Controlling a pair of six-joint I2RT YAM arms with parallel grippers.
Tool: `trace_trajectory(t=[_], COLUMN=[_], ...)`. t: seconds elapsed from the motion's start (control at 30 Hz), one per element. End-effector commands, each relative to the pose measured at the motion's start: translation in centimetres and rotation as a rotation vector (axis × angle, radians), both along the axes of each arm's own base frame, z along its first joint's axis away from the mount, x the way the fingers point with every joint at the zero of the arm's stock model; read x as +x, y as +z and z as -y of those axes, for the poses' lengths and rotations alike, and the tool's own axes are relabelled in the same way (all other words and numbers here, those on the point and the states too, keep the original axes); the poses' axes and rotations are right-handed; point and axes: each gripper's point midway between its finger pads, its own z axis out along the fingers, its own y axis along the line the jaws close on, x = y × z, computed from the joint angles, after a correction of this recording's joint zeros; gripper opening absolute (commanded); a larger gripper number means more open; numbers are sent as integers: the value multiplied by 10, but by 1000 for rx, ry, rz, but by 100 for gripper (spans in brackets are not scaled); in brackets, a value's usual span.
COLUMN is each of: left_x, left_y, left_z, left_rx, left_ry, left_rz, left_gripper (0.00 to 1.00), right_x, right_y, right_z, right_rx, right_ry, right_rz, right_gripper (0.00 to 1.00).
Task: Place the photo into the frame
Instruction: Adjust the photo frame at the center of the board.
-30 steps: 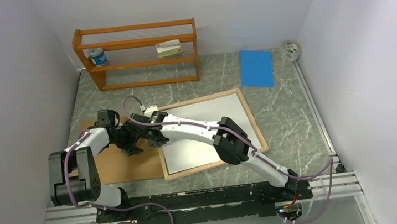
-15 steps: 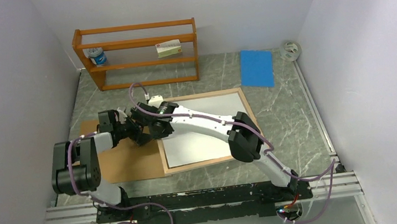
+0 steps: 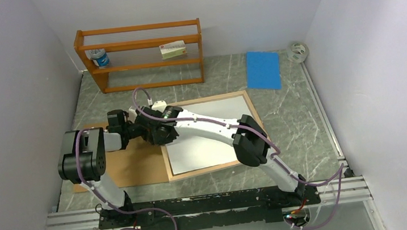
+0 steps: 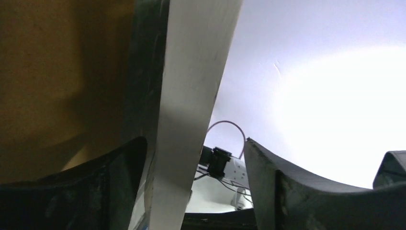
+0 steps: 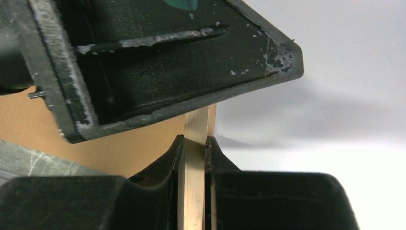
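The frame point(image 3: 262, 134) lies with its light wood reverse up, and the photo point(image 3: 210, 145) rests inside it, plain white side showing. My right gripper point(image 3: 163, 135) is shut on the frame's left rail; in the right wrist view the wood strip point(image 5: 194, 191) is pinched between the gripper's point(image 5: 195, 139) jaws. My left gripper point(image 3: 141, 132) faces it at the same rail. It point(image 4: 195, 143) stands open, with a white strip of the frame point(image 4: 191, 96) between the fingers, close to the left one.
A brown backing board point(image 3: 124, 169) lies flat left of the frame, under my left arm. At the back stands an orange shelf rack point(image 3: 141, 56). A blue sheet point(image 3: 263, 70) and a tape roll point(image 3: 298, 52) lie at the back right. Walls close in on both sides.
My left gripper has opened and moved up and right to the frame's left rail, its elbow swinging back. The right arm shifted up a little, still gripping the rail.
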Motion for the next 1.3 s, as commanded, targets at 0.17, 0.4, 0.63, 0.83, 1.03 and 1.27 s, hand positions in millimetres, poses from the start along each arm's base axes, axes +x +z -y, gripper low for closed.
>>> trace_trajectory(t=[0.17, 0.4, 0.63, 0.83, 1.03, 1.27], left_x=[3, -3, -7, -5, -1, -1], left_y=[23, 34, 37, 33, 29, 34], left_z=[11, 13, 14, 13, 12, 10], left_rx=[-159, -224, -263, -281, -250, -93], left_ry=[-73, -108, -119, -89, -42, -68], left_rz=[26, 57, 66, 57, 70, 94], left_gripper=[54, 49, 49, 52, 52, 54], right_x=[3, 2, 25, 82, 109, 120], right_y=[64, 96, 111, 90, 43, -8], right_z=[-16, -8, 49, 173, 300, 384], right_rx=[216, 364, 426, 262, 37, 3], right_ry=[59, 115, 10, -275, -504, -649], right_rz=[61, 98, 143, 224, 229, 128], right_gripper=[42, 71, 75, 78, 86, 93])
